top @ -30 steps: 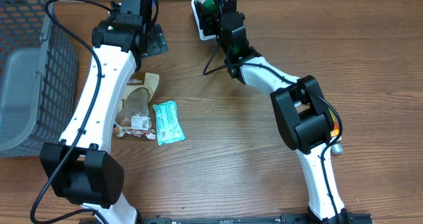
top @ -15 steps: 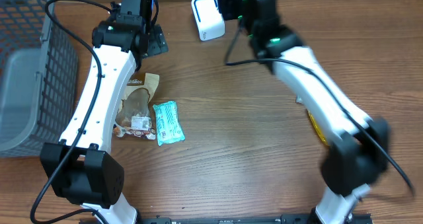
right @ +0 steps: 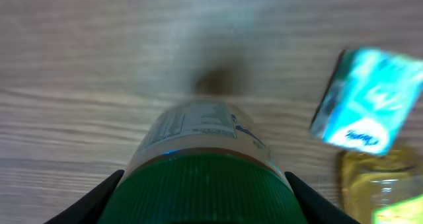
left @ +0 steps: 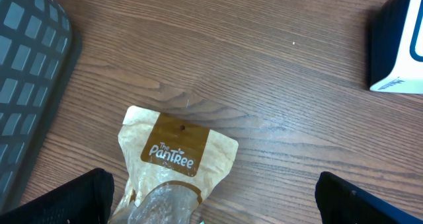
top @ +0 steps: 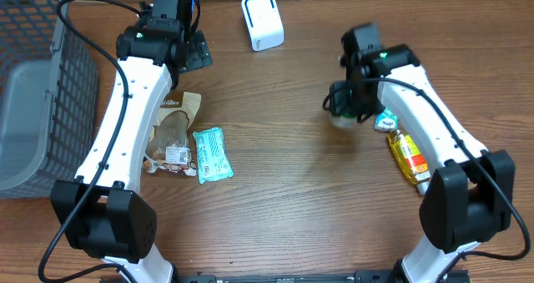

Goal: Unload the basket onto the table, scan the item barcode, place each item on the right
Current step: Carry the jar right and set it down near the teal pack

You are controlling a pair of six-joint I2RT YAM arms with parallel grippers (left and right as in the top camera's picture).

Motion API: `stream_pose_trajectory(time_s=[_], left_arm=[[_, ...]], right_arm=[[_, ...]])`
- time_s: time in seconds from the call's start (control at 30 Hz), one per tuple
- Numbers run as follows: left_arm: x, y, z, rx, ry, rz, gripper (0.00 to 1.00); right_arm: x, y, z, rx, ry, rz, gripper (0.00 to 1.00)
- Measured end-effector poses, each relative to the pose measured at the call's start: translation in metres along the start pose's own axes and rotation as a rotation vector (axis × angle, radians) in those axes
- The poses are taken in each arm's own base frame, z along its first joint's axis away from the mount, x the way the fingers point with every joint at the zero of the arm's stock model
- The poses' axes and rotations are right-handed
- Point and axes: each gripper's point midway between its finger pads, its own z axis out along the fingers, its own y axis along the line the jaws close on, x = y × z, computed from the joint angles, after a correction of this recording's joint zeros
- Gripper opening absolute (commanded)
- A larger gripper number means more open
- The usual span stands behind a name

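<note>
From above, we saw the right pincer (top: 345,106) partly closed around a green-capped bottle (top: 340,120). The bottle looked blurry there. It was well away from the white scanner (top: 262,21), which stood near the far edge of the wooden table (top: 284,191). Just beside the bottle lay a small blue packet (top: 385,120) and a yellow bottle (top: 406,154). The left pincer (top: 188,54) was up near the far edge, between the scanner and the grey basket (top: 29,83). Under the left arm lay a brown pouch (top: 175,126), with a teal packet (top: 211,154) touching it.

From the left wrist, we saw the left pincer (left: 213,187) spread wide, and it held nothing. Its dark fingers (left: 79,197) showed only at the bottom corners. The brown pouch (left: 175,159) lay flat on the wood below. The basket (left: 26,85) was at the left edge and the scanner (left: 400,45) at the right edge.

From the right wrist, we saw the green-capped bottle (right: 198,181) filling the middle, its green cap toward us. The right pincer (right: 201,197) hugged it, with one finger on each side. The fingers (right: 106,194) pressed right against the cap. The blue packet (right: 370,105) and the yellow bottle (right: 377,178) were to the right. We could not tell whether the held bottle touched the table.
</note>
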Motion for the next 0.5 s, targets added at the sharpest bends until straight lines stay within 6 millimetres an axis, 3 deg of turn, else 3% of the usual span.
stream_pose_trajectory(time_s=[0.1,0.13,0.2,0.27,0.5], left_arm=[[0.000,0.000,0.000,0.000,0.000,0.000,1.00],[0.000,0.000,0.000,0.000,0.000,0.000,1.00],[0.000,0.000,0.000,0.000,0.000,0.000,1.00],[0.000,0.000,0.000,0.000,0.000,0.000,1.00],[0.000,0.000,0.000,0.000,0.000,0.000,0.99]], right_arm=[[0.012,-0.003,0.017,-0.003,0.030,0.005,0.21],[0.020,-0.006,0.023,0.000,0.053,0.011,0.30],[0.029,-0.010,0.029,0.006,0.080,0.016,0.57],[0.034,-0.012,0.033,0.010,0.096,0.019,1.00],[0.027,-0.013,0.033,0.022,0.066,0.031,1.00]])
